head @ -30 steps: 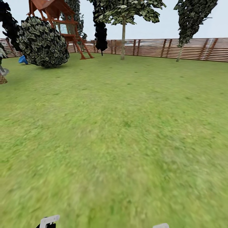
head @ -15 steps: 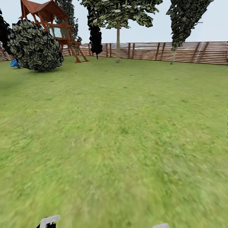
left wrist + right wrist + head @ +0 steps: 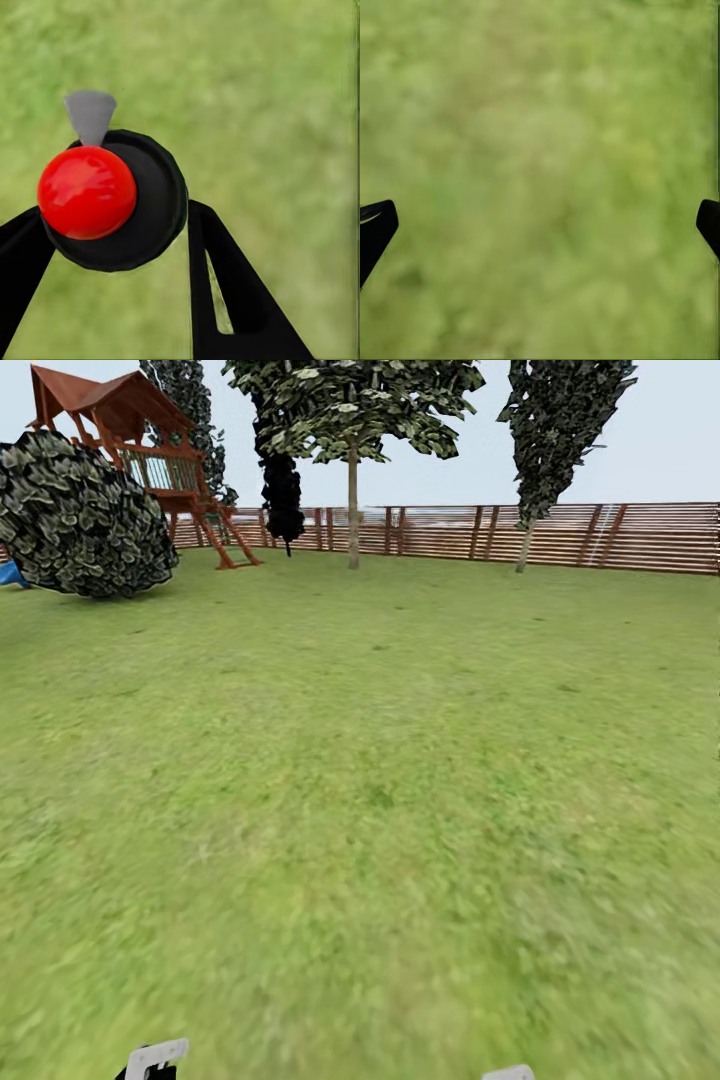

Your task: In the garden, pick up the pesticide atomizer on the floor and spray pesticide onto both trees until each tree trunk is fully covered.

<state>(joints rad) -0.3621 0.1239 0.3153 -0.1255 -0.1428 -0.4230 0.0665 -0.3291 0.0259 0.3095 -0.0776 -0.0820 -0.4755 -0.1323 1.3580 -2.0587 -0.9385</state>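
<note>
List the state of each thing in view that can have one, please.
left gripper: shut on the pesticide atomizer
pesticide atomizer: held, red top, grey nozzle, above the grass
right gripper: open, nothing between its fingers
tree: upright, straight bare trunk, by the fence

I see the lawn [image 3: 380, 810] spreading out to a brown slat fence [image 3: 600, 538]. A bare-trunked tree [image 3: 353, 505] stands near the fence, with a dark column-shaped tree [image 3: 281, 495] beside it. A leaning tree [image 3: 545, 450] stands further right. At far left, a round bush [image 3: 80, 515] partly covers a red wooden play tower [image 3: 150, 455].
</note>
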